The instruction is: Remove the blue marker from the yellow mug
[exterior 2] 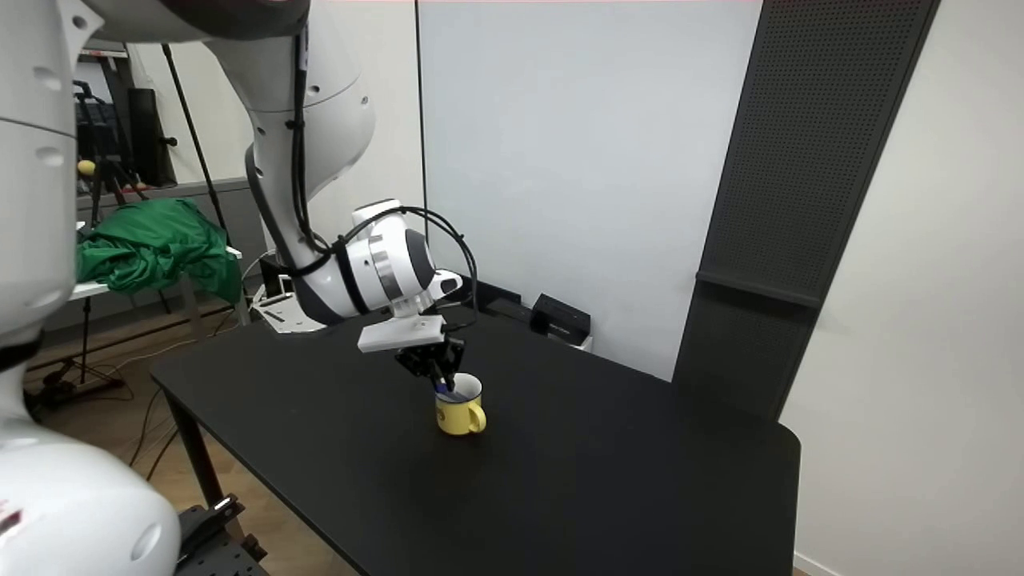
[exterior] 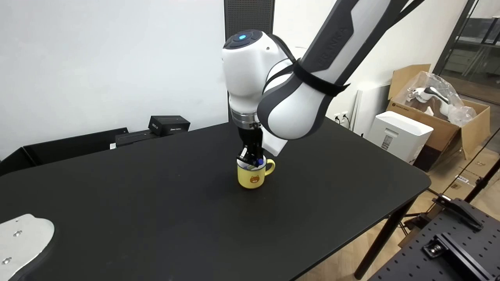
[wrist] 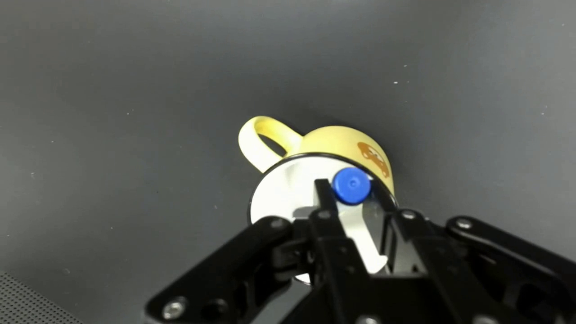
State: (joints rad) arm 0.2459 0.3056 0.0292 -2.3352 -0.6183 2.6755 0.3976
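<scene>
One fingertip (wrist: 324, 195) sits left of the blue marker (wrist: 352, 186), its twin right: the gripper (wrist: 352, 191) looks clamped on the cap end, which faces up at the mouth of the yellow mug (wrist: 335, 140). The marker's long axis seems to drop inside, so the coming pull should follow it upward. In an exterior view, well off rightward, lies the rounded corner of the tabletop (exterior: 367, 175).

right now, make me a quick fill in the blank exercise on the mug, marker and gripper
In both exterior views, the table under the yellow mug is coloured ____. The mug's inside is coloured ____. In the wrist view, the blue marker sits ____ the two fingers of the gripper. The number of handles showing on the mug is ____.

Missing words: black; white; between; one.
</scene>
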